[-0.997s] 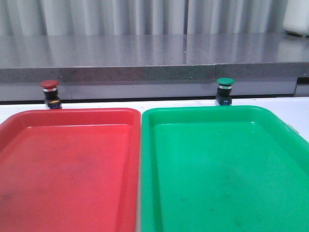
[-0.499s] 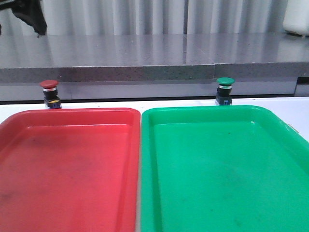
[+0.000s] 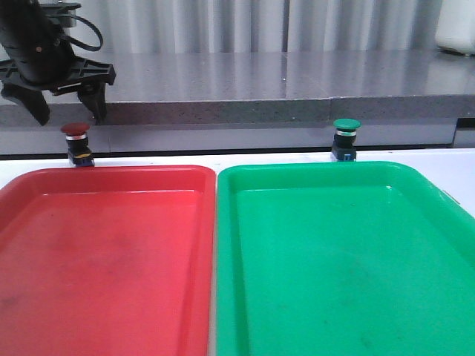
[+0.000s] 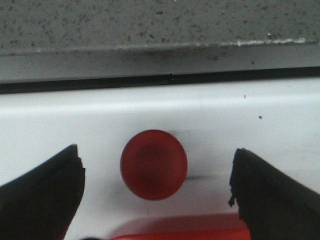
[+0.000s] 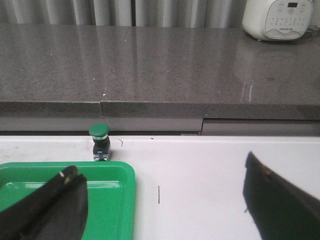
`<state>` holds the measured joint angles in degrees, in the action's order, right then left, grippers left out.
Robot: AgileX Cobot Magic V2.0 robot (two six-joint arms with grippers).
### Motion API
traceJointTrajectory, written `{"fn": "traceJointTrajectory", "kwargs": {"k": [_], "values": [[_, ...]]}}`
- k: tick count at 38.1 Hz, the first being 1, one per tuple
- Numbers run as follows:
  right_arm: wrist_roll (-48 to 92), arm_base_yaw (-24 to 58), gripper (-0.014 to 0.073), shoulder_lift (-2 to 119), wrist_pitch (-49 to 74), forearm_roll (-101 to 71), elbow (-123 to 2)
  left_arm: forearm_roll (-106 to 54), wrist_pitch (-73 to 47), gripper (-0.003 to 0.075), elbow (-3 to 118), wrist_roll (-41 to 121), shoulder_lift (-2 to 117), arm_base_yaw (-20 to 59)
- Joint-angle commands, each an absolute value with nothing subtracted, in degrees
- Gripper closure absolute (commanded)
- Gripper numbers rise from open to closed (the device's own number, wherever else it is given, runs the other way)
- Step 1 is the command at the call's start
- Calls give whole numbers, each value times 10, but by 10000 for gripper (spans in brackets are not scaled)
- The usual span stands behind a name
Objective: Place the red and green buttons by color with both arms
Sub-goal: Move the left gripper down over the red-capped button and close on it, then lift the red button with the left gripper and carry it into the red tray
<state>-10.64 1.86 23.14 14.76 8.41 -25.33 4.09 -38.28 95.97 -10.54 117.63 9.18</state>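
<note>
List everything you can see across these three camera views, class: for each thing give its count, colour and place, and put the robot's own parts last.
red button: one, dull red cap, on the white table behind the red tray
green button: one, dark green cap, on the table behind the green tray
red tray: one, red, front left
green tray: one, green, front right, beside the red tray
white table: one, white, under everything
grey counter: one, speckled grey, behind the table
white appliance: one, white, on the counter, far right
left gripper: one, black, open above the red button
right gripper: one, black fingers apart, short of the green button
</note>
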Motion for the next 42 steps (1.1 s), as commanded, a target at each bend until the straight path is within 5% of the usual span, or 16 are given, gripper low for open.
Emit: {"fn": "traceJointTrajectory", "kwargs": {"k": [1, 19, 34, 42], "values": [[-104, 15, -50, 239, 102, 84, -275, 41, -356, 158, 1002, -111, 1163, 90], [-104, 15, -50, 239, 102, 84, -275, 40, -385, 170, 1024, -111, 1193, 89], [-104, 15, -50, 239, 102, 84, -275, 40, -391, 550, 1029, -111, 1193, 89], [-104, 15, -50, 239, 102, 84, -275, 62, -421, 575, 1041, -111, 1145, 90]]}}
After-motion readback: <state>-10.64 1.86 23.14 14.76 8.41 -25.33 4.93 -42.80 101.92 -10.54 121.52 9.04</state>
